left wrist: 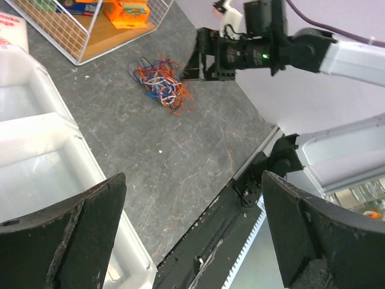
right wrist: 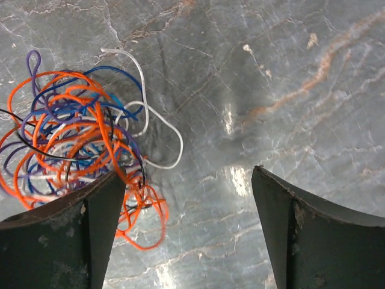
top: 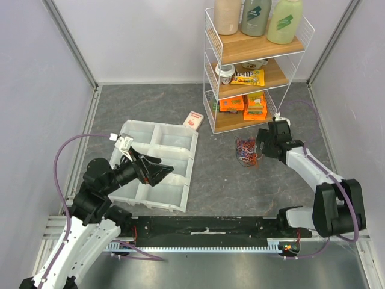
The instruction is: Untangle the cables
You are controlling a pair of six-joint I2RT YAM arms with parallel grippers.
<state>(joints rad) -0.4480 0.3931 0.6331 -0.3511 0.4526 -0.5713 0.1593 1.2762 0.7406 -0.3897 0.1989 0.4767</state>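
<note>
Counter (top: 219, 180): grey, stone-patterned, walled on three sides.

Cables (top: 247, 152): one loose tangle on the right half of the counter, nearer the far edge than the near edge, just in front of the wire shelf (top: 210, 66). Mostly orange and blue strands, with some white, purple and black. The right wrist view shows the tangle (right wrist: 78, 144) flat on the surface, with a white loop and an orange loop trailing out of it. In the left wrist view it is one clump (left wrist: 161, 83), nothing pulled free.

Right gripper (top: 263, 143): low, on the side of the tangle toward the counter's right edge, jaws apart, nothing between them. From its own camera (right wrist: 186, 232), one finger (right wrist: 66, 241) overlaps the tangle's rim. Cannot tell if it touches the strands. The other finger is over bare counter.

Left gripper (top: 157, 170): on the left half of the counter, over the white divided tray (top: 180, 135), above the tray's side toward the near edge. Jaws wide apart (left wrist: 192, 238), holding nothing. Well apart from the cables.

Also noted: a small red-and-white packet (top: 193, 120) lies just beyond the tray's far right corner. The shelf holds three bottles (top: 255, 18) on top and orange snack packs (top: 243, 105) on the bottom shelf.
</note>
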